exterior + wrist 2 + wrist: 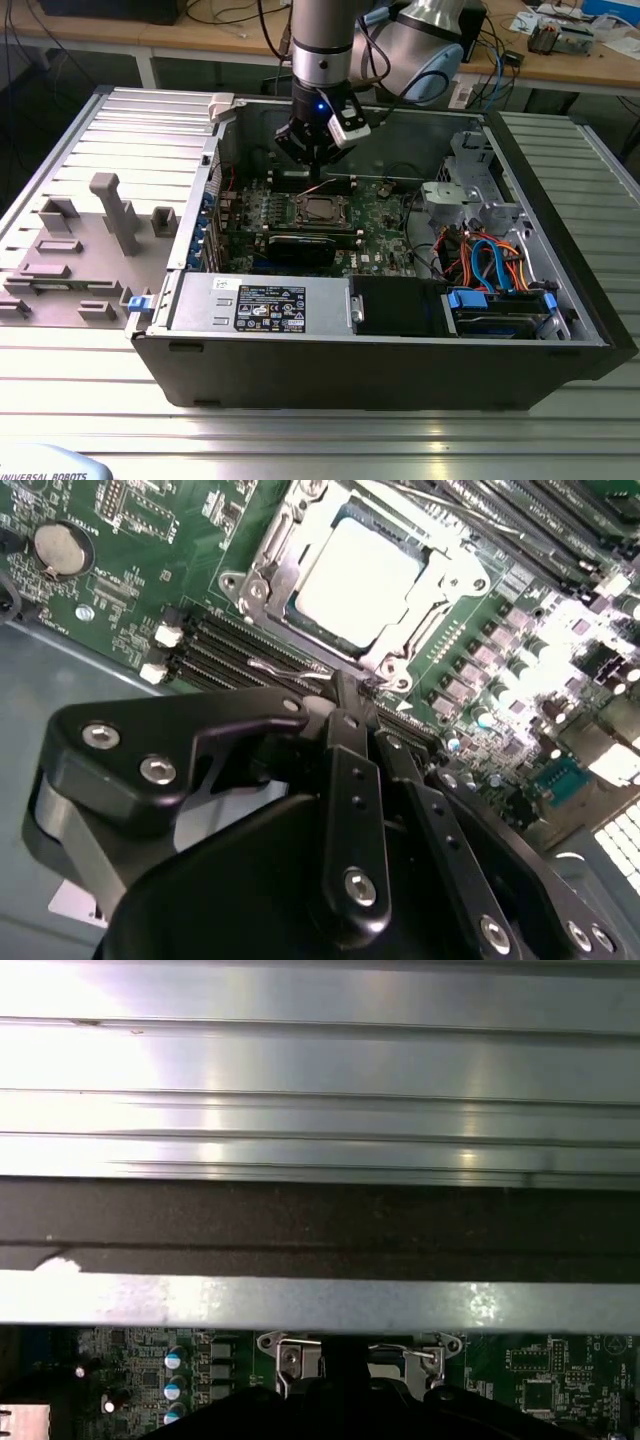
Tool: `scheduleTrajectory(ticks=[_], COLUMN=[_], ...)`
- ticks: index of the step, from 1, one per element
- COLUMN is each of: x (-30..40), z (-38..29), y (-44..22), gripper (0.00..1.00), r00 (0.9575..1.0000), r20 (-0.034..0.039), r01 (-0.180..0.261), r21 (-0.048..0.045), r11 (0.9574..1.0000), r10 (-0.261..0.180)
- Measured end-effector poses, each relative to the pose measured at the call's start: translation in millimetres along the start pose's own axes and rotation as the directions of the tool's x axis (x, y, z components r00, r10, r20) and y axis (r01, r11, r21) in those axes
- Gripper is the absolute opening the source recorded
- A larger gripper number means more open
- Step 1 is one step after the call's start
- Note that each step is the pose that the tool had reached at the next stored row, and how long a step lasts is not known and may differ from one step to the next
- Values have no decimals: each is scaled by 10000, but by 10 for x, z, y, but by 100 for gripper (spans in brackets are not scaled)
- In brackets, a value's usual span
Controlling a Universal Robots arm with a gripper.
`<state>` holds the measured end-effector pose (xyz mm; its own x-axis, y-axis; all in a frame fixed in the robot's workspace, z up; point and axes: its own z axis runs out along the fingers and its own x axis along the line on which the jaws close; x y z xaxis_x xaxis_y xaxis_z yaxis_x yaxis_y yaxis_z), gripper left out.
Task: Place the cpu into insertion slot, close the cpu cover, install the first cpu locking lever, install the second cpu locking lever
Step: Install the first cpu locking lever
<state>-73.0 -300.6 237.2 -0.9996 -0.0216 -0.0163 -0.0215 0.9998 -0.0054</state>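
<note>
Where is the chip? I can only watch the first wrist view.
Observer: In the second wrist view the cpu lies flat on the green board, silver top up.
Operator: Is the cover down?
Observer: Yes, the cover lies flat around it like a frame.
Operator: And where's the gripper?
Observer: In the exterior view the gripper hangs just past the cpu's far side, inside the open case.

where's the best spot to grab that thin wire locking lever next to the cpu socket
Probably the free hooked end of the locking lever, pushed from above rather than pinched: it is a thin wire slanting up from the edge of the cpu cover, beside the memory slots. The gripper is right at it.
</note>
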Motion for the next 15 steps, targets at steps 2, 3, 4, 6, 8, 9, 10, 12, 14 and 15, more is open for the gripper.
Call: scheduleTrajectory(ticks=[2, 3, 4, 6, 8, 9, 10, 12, 14, 15], x=[-1, -3, -9, -12, -12, -13, -15, -23, -33, -35], z=[8, 13, 21, 30, 38, 44, 49, 55, 61, 63], y=[2, 3, 3, 3, 3, 4, 8, 22, 31, 32], gripper=[11, 11, 11, 11, 11, 11, 11, 11, 11, 11], r00=[9999, 9998, 9998, 9998, 9998, 9998, 9998, 9998, 9998, 9998], r20=[0, 1, 0, 0, -1, 0, -1, 0, 0, 0], r01=[120, 188, 215, 215, 214, 216, 215, 216, 215, 215], r21=[-2, -3, -3, -4, -3, -3, -2, -3, -4, -4], r11=[9999, 9998, 9998, 9998, 9998, 9998, 9998, 9998, 9998, 9998], r10=[-120, -188, -215, -215, -214, -216, -215, -216, -215, -215])
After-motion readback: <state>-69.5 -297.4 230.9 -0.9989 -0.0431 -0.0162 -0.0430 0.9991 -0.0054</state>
